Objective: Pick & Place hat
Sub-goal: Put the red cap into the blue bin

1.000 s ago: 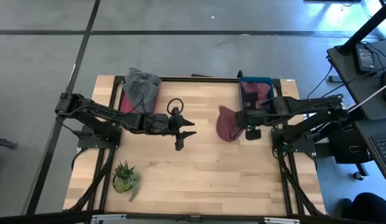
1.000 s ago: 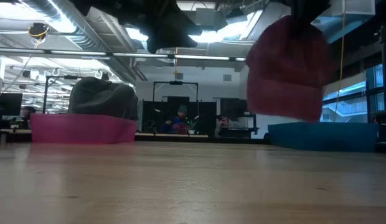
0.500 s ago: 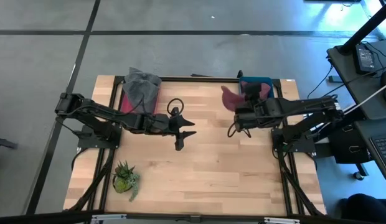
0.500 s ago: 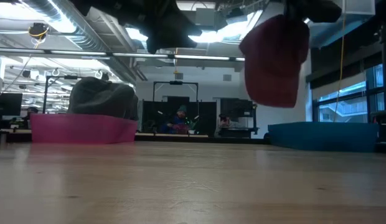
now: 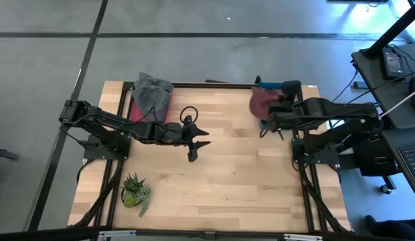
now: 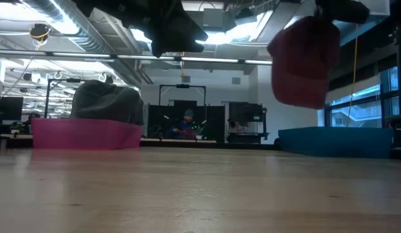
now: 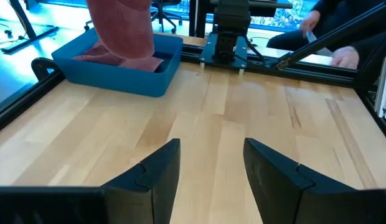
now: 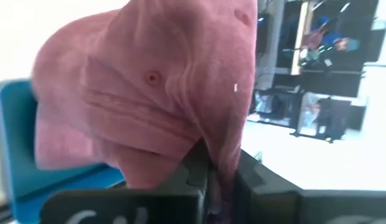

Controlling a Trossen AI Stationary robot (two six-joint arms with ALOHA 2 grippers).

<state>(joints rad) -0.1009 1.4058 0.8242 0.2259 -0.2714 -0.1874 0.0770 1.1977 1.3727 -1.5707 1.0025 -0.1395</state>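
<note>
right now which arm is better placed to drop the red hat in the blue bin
The right arm. Its claw is shut on the red hat, held in the air just at the blue bin. The left claw is open and empty, out over mid-table.

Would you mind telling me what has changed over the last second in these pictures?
The right end effector, shut on the maroon hat, carried it from the middle of the table back to the blue bin, where it hangs in the air. The left end effector stayed open over the table; the pink bin, the grey hat in it and the plant did not move.
</note>
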